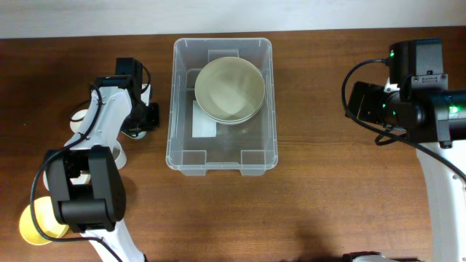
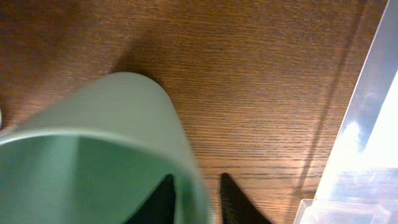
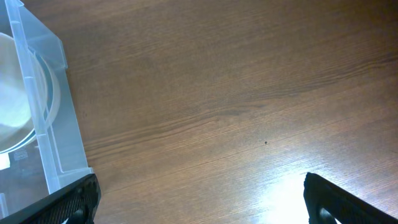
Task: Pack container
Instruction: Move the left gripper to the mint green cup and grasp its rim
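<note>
The right claw [image 3: 205, 202] is hovering with its two black fingertips [image 3: 71, 199] spread wide apart, brown tabletop [image 3: 217, 93] showing between them. A clear container [image 3: 59, 137] is sitting at the left edge, holding a pale bowl [image 3: 12, 93].

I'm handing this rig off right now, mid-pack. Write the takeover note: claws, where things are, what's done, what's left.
Left claw: shut on the wall of a green cup, one finger inside and one outside, beside the container's left side.
Right claw: open and empty, over the table to the right of the container.
Done: stacked bowls lie in the container's far half; the near half holds nothing.
Left: put the green cup in, probably in the near half. A yellow item sits half hidden by the left arm and likely goes in too.
</note>
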